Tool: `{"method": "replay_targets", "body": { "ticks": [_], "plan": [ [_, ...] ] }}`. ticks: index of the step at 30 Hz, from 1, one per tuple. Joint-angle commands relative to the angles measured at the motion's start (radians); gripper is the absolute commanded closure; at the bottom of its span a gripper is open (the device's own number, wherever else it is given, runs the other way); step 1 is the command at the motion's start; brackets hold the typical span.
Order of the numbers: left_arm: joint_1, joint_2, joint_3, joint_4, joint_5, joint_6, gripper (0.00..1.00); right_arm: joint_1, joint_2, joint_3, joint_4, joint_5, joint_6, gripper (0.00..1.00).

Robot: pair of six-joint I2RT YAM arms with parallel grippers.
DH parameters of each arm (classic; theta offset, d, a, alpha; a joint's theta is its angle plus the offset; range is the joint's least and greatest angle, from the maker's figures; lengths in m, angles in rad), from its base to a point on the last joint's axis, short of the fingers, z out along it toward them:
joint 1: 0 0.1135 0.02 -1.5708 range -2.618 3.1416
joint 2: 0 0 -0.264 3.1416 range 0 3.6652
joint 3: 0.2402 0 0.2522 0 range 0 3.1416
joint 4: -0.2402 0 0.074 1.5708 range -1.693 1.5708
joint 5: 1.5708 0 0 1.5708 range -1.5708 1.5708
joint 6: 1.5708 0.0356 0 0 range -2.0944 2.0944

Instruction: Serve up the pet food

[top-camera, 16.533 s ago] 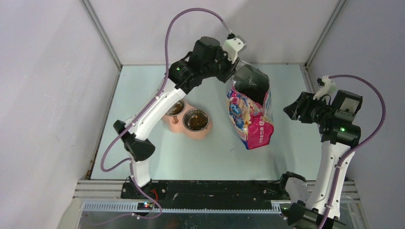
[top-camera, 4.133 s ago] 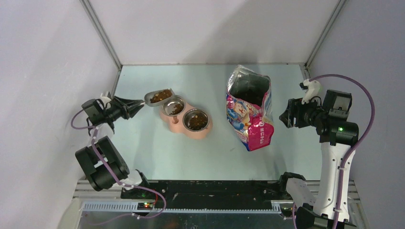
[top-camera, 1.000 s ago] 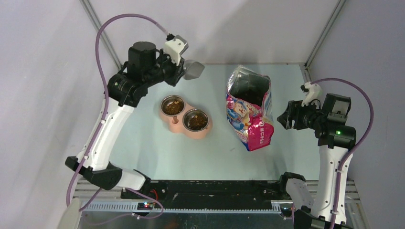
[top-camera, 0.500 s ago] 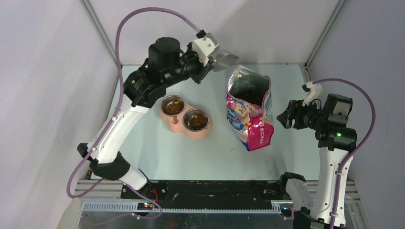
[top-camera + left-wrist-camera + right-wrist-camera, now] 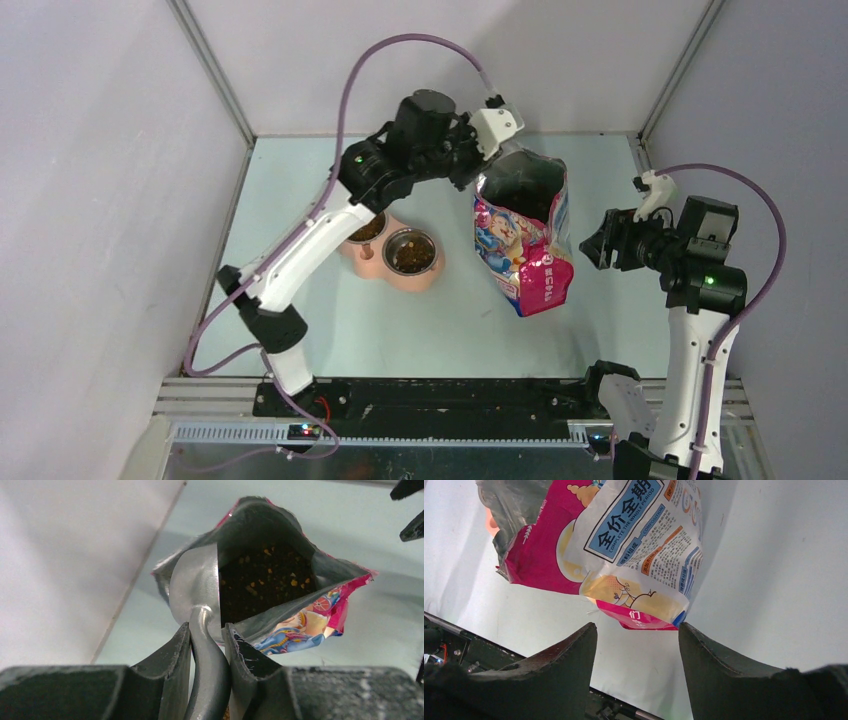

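The pet food (image 5: pixel 267 580) is dark-brown kibble inside the open printed bag (image 5: pixel 525 245); more kibble (image 5: pixel 408 256) fills the two metal bowls of the pink double feeder (image 5: pixel 372 262). My left gripper (image 5: pixel 206 630) is shut on the handle of the grey metal scoop (image 5: pixel 195 587), whose empty bowl sits at the left edge of the bag's mouth. From above, the left gripper (image 5: pixel 482 150) is at the bag's top rim. My right gripper (image 5: pixel 597 243) is open and empty, just right of the bag, which also shows in the right wrist view (image 5: pixel 624 550).
The pale table (image 5: pixel 300 300) has grey walls on three sides. A black rail (image 5: pixel 450 395) runs along the near edge. The left arm reaches over the feeder's left bowl.
My left arm has swung right with the empty scoop, from behind the feeder to the bag's mouth. The right arm has stayed beside the bag.
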Motion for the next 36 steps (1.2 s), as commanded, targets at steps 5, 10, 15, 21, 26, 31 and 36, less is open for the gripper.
{"method": "replay_targets", "body": {
  "ticks": [5,10,15,21,26,31,36],
  "plan": [
    [-0.065,0.175,0.191,-0.108,-0.063,-0.054,1.0,-0.016,-0.018,0.016,0.007,-0.015,-0.002,0.36],
    [-0.091,0.288,0.281,-0.172,-0.172,-0.203,1.0,-0.016,-0.024,0.016,0.001,-0.019,-0.007,0.36],
    [-0.125,0.343,0.267,-0.14,-0.306,-0.257,1.0,-0.016,-0.024,0.016,-0.012,-0.03,-0.007,0.36],
    [-0.137,0.401,0.283,-0.105,-0.426,-0.254,1.0,-0.016,-0.031,0.009,-0.011,-0.036,0.003,0.36],
    [-0.137,0.451,0.28,-0.109,-0.446,-0.234,1.0,-0.018,-0.042,-0.007,-0.008,-0.04,0.009,0.36],
    [-0.137,0.504,0.273,-0.149,-0.361,-0.267,1.0,-0.02,-0.038,-0.01,0.003,-0.045,0.021,0.36],
    [-0.139,0.505,0.25,-0.204,-0.202,-0.3,1.0,-0.028,-0.04,-0.011,-0.008,-0.048,0.02,0.36]
  ]
}}
